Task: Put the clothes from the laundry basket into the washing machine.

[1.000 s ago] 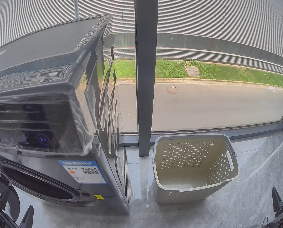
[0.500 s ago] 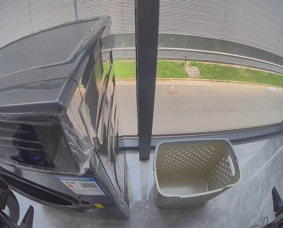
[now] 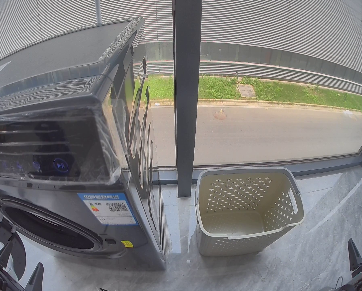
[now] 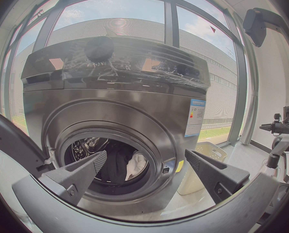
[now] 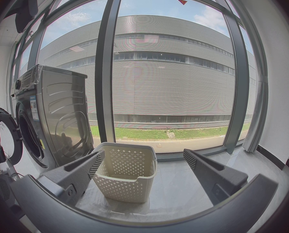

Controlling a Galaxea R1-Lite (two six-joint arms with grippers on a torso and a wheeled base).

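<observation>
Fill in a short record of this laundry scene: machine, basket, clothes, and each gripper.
Washing machine: door swung open
Laundry basket: on the floor to the machine's right, empty
Clothes: dark and white items inside the drum
Left gripper: open, empty, facing the drum
Right gripper: open, empty, facing the basket

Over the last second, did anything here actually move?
Only the head view shifted: the whole picture slid down, then back up. The washing machine and the empty basket kept their places. The left gripper and right gripper stayed open, holding nothing.
</observation>
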